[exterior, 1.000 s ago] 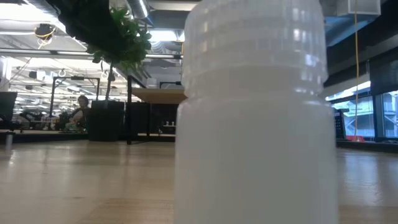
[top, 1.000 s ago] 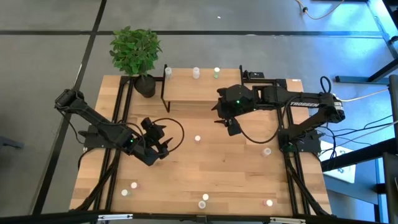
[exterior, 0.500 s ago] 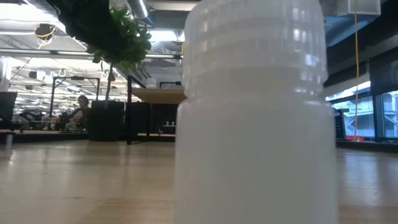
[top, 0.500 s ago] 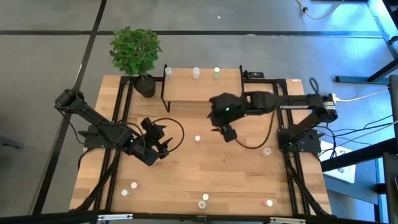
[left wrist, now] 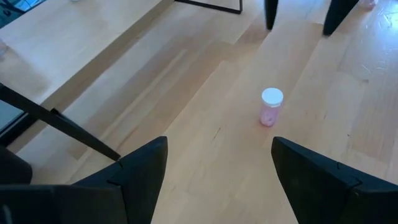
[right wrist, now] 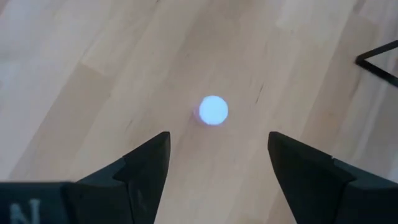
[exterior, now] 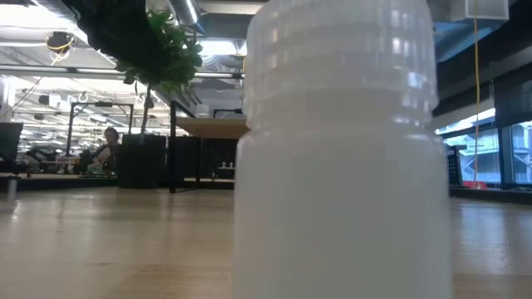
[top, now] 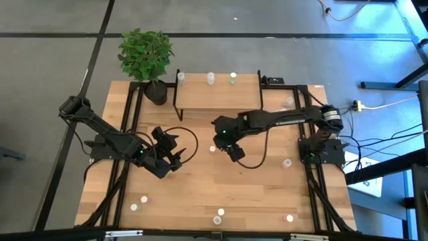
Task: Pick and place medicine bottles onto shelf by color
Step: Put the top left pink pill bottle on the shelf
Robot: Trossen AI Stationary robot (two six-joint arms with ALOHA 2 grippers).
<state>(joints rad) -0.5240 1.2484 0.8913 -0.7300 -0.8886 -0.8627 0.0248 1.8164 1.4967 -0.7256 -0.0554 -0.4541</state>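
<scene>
The right end effector (top: 226, 145) is reaching out over the middle of the counter (top: 254, 181), hanging just beside a small bottle (top: 212, 148) standing alone there; in the right wrist view that bottle (right wrist: 213, 110) is showing its round white cap from above, sitting between the two dark fingers (right wrist: 146, 168), which are spread wide apart and touching nothing. The left end effector (top: 175, 158) is waiting over the left part of the counter, its fingers (left wrist: 144, 171) likewise parted and empty, and the left wrist view is looking toward the same bottle (left wrist: 271, 106), whose body is looking pinkish under the white cap. The shelf (top: 217, 94) is standing at the far edge of the counter beside a potted plant (top: 147, 57), and three bottles (top: 210, 78) are lining its far side. More bottles are scattered near the front edge (top: 220, 213) and on the right side (top: 287, 163) of the counter. In the low view one bottle (exterior: 341, 158) is filling most of the picture, standing right before the camera.
</scene>
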